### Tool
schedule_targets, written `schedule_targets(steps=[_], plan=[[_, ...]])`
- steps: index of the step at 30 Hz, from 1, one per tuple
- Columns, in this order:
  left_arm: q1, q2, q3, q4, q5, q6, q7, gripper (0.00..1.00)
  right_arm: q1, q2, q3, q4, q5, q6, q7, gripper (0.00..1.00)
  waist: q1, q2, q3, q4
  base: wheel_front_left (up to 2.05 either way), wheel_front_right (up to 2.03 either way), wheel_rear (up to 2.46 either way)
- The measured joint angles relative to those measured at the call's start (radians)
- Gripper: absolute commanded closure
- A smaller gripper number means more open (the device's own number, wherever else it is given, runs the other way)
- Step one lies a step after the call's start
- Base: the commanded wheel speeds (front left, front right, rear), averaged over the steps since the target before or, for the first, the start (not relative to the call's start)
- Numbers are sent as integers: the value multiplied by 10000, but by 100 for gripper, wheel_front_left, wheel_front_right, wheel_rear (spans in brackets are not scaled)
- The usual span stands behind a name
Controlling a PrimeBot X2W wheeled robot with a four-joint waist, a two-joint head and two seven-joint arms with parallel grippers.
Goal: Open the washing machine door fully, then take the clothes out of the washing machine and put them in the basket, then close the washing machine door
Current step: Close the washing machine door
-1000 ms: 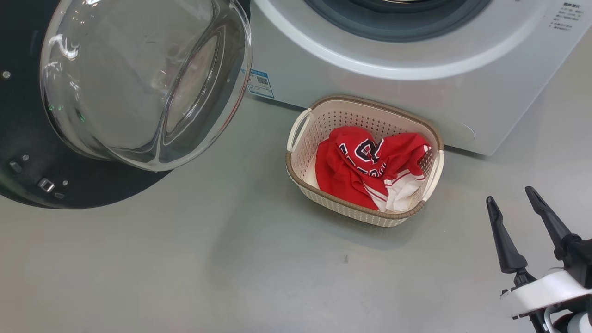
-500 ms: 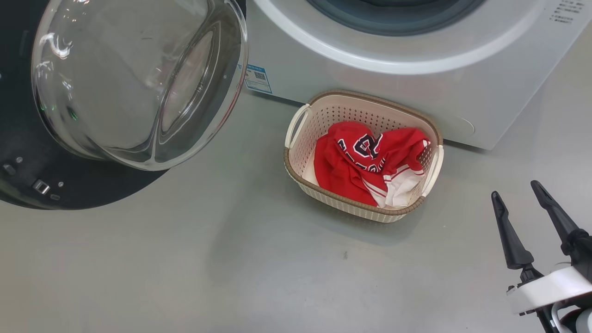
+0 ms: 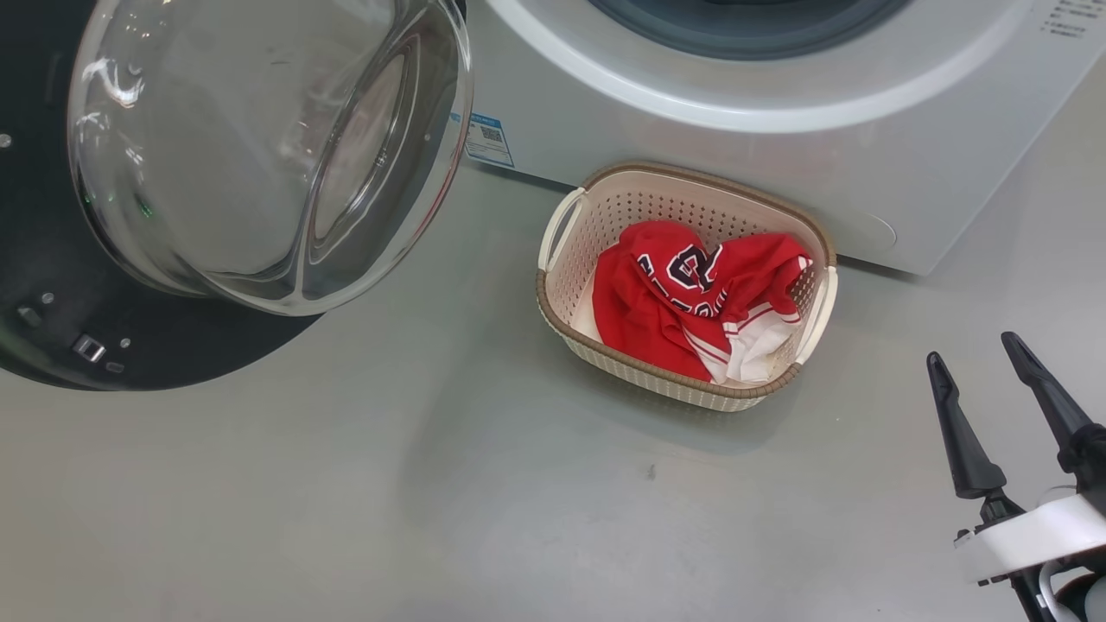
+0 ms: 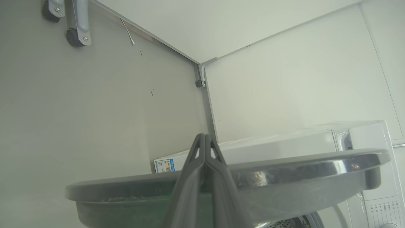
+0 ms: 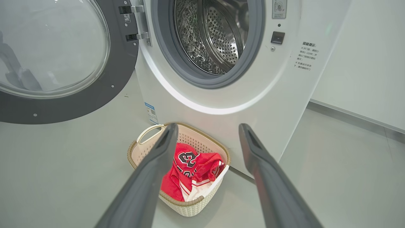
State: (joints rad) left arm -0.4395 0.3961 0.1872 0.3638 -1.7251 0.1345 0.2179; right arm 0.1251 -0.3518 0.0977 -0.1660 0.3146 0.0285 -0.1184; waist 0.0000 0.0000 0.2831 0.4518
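The washing machine door [image 3: 52, 285] stands swung open at the left, its glass bowl [image 3: 268, 147] bulging toward me. The washing machine [image 3: 691, 155] shows a bare steel drum [image 5: 215, 34]. Red clothes [image 3: 683, 294] lie bunched inside the basket [image 3: 553, 302] on the floor against the washer's front. My right gripper [image 3: 972, 350] hangs open at the lower right, well clear of the basket, with nothing between its fingers. My left gripper [image 4: 204, 136] is shut, its fingers crossing the door's grey edge [image 4: 284, 171] on the door's outer side. Its dark shape [image 5: 19, 72] shows through the glass.
Grey floor [image 3: 432, 484] spreads in front of the washer and basket. A white wall [image 5: 364, 63] runs to the washer's right. A caster and metal leg [image 4: 76, 28] stand on the floor beyond the door.
The head camera has shifted a little, so the basket and washer sit slightly higher in the picture. My right gripper has barely moved, still open.
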Motion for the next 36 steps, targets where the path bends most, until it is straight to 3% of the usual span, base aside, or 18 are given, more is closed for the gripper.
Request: schedule_targets(steps=[6,20,36], plan=[[57,4,-253,-272,-107,-8,568,100,35,-69,-167,-40,2,-44,0,0,0,0,15,205,0,0,0],[413,-48,-694,-1104,-1066,-520,2240,100,79,-75,-46,-94,2,-44,33,0,0,0,-96,590,0,0,0],[1169,15,-1492,-2121,-1124,-1020,3544,100,82,56,96,-167,2,-48,33,0,0,0,-265,789,0,0,0]])
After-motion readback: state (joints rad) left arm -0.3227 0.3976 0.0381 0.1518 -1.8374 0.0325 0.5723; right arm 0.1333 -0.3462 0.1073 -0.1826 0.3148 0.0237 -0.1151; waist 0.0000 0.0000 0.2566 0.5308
